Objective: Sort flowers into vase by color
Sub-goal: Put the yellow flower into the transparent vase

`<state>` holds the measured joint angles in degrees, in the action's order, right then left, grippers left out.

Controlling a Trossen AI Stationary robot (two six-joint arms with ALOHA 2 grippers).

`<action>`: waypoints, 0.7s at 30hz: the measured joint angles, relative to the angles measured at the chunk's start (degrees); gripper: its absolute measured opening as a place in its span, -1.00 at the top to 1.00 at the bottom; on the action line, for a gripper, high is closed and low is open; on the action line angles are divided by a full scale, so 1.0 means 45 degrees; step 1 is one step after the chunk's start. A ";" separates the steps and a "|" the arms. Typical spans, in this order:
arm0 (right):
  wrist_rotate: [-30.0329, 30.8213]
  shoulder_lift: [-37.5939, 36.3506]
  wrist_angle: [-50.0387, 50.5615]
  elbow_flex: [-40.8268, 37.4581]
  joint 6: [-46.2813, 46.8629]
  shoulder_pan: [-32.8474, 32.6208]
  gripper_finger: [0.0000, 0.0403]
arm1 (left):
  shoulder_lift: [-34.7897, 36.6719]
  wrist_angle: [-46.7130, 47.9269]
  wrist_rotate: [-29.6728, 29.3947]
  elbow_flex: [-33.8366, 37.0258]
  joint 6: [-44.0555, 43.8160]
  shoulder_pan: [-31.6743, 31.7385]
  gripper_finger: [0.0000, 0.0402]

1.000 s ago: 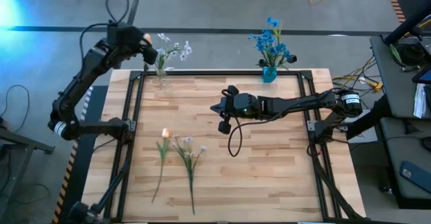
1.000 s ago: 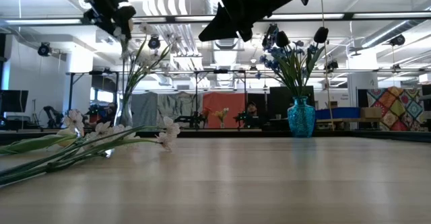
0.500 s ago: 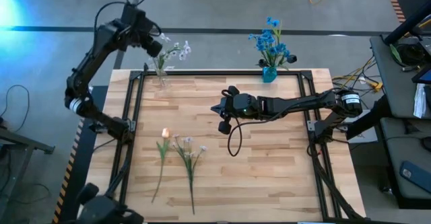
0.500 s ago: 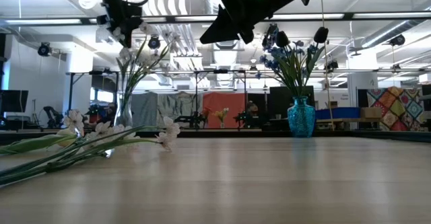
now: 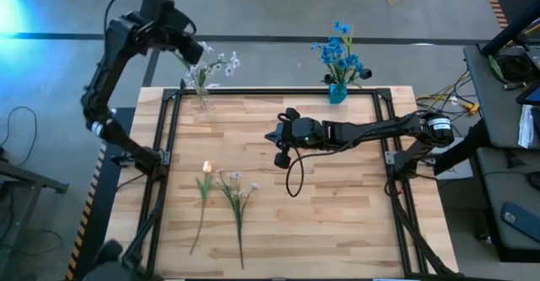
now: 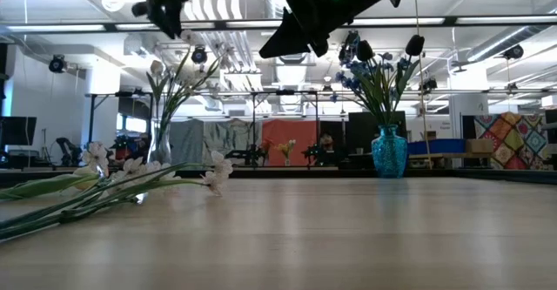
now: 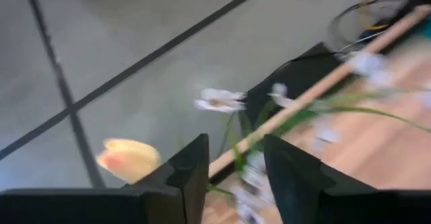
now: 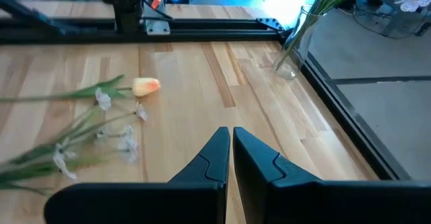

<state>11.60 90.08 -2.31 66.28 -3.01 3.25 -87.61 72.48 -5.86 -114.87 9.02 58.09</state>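
At the counter's [image 5: 337, 230] 11 o'clock corner your left tool [image 5: 192, 51] hangs above the clear glass vase [image 5: 202, 100] of white-lilac flowers [image 5: 221, 63]; its fingers stand apart with nothing between them, though that wrist view is blurred. At 7 o'clock a peach tulip [image 5: 207, 169] and white-lilac stems [image 5: 237, 198] lie flat, stem ends hard to separate. At centre your right tool [image 5: 276, 146] hovers, fingers together, empty. At 1 o'clock blue flowers [image 5: 339, 49] fill the blue vase [image 5: 337, 93].
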 joint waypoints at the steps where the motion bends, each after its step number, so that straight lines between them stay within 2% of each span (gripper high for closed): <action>1: 0.0000 0.0000 0.0019 0.0000 -0.0305 0.0003 0.94 | 0.0337 0.0006 0.0088 0.0210 -0.0103 -0.0223 0.35; 6: -0.0004 0.0000 -0.0817 -0.0421 -0.0735 0.0005 0.94 | 0.2468 -0.0958 0.0118 0.2187 -0.0735 -0.1752 0.47; 15: -0.0583 0.0000 -0.4643 -0.2781 -0.0449 -0.0053 0.94 | 0.7262 -0.5238 -0.0007 0.7939 -0.2619 -0.5263 0.94; 21: -0.0551 0.0000 -0.5724 -0.3865 -0.0035 -0.0049 0.94 | 0.9460 -0.7450 -0.1316 1.1902 -0.3756 -0.8027 0.99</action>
<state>9.11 90.08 -28.07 48.89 -3.16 3.03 -45.04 38.96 -11.79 -61.31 -7.88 21.97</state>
